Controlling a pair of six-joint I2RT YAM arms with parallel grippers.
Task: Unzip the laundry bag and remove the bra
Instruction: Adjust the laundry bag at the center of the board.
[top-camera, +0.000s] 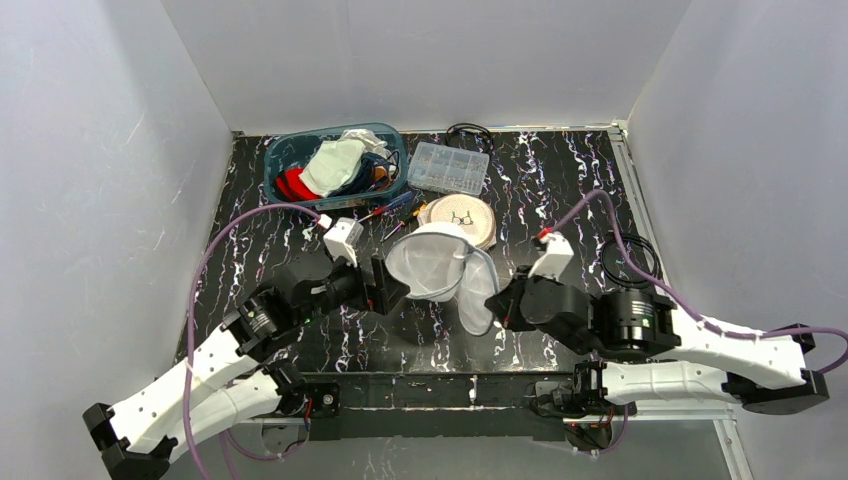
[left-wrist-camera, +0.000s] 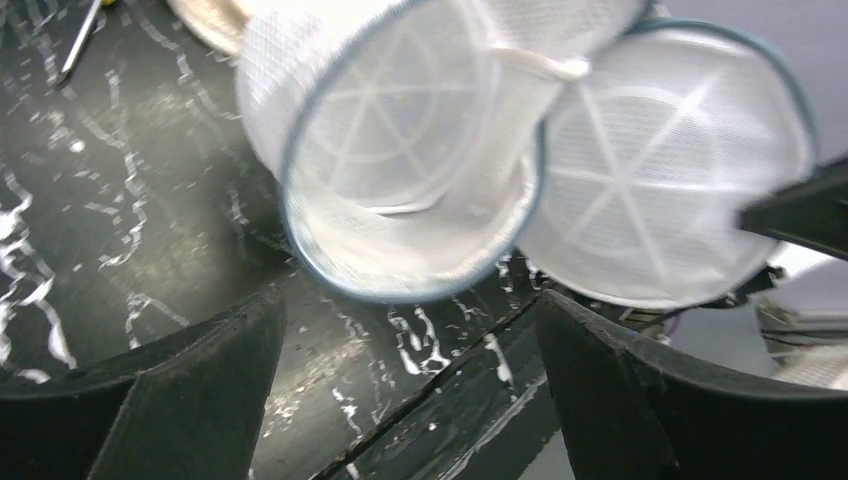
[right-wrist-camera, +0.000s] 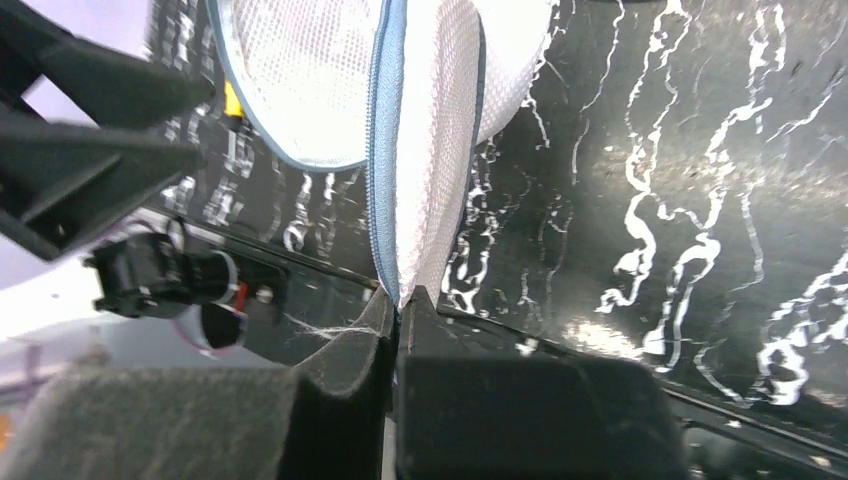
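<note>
- The right gripper (right-wrist-camera: 398, 300) has its jaws pressed together on the lower edge of a white mesh laundry bag (right-wrist-camera: 430, 150), pinching the fabric right beside the blue zipper trim (right-wrist-camera: 385, 170).
- The left gripper (left-wrist-camera: 410, 345) has its jaws spread wide apart with nothing between them. Its fingers (left-wrist-camera: 190, 390) are held well above the table (left-wrist-camera: 120, 200), just in front of the bag.
- In the left wrist view the bag's round mouth faces the camera and stands unzipped, with the circular lid flap (left-wrist-camera: 660, 170) swung out to one side. A bra cannot be made out through the mesh.
- From above, the bag hangs in the air over the middle of the black marbled table, between the two grippers, and overlaps a round tan disc (top-camera: 465, 222) lying on the table behind it.
- Further back are a blue bin (top-camera: 283, 160) heaped with cloth, a clear compartment box (top-camera: 450, 167) and some screwdrivers (top-camera: 395, 207).
</note>
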